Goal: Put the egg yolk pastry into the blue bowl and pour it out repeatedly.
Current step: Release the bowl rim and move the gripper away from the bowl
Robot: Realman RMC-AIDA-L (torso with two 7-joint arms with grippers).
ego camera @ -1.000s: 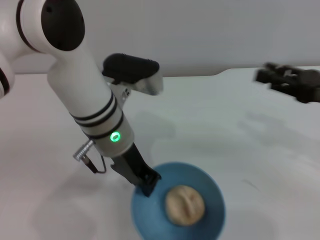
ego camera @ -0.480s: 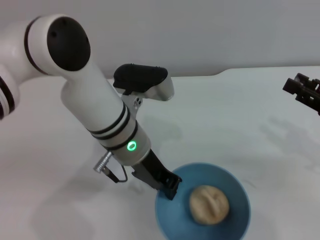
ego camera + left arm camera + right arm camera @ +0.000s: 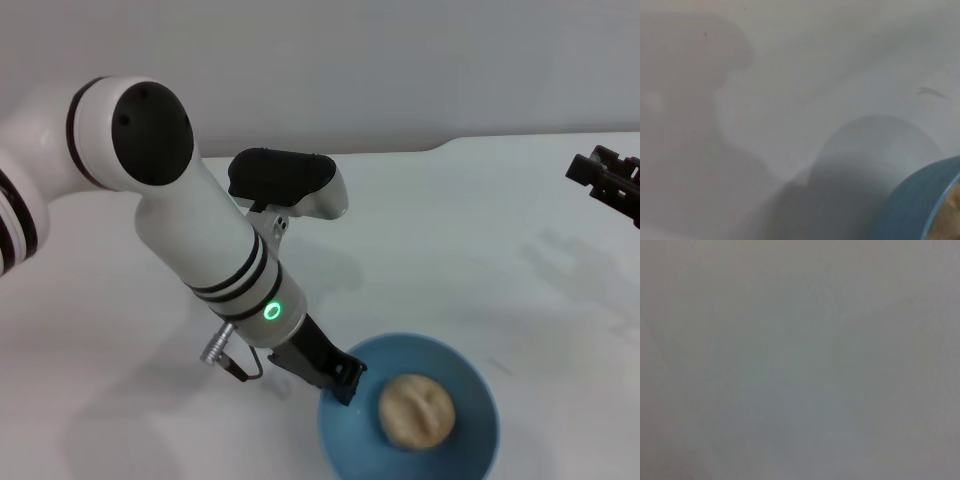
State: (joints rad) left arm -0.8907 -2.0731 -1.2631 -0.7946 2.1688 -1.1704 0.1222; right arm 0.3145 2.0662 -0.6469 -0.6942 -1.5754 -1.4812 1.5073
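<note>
Head view: creased beige pastry [image 3: 417, 412]

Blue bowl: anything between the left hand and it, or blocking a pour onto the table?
Nothing visible. The left hand is already at the blue bowl's rim on the robot's left side, with the egg yolk pastry lying inside. The white table around the bowl shows no other objects. The right hand is far off at the right edge.
</note>
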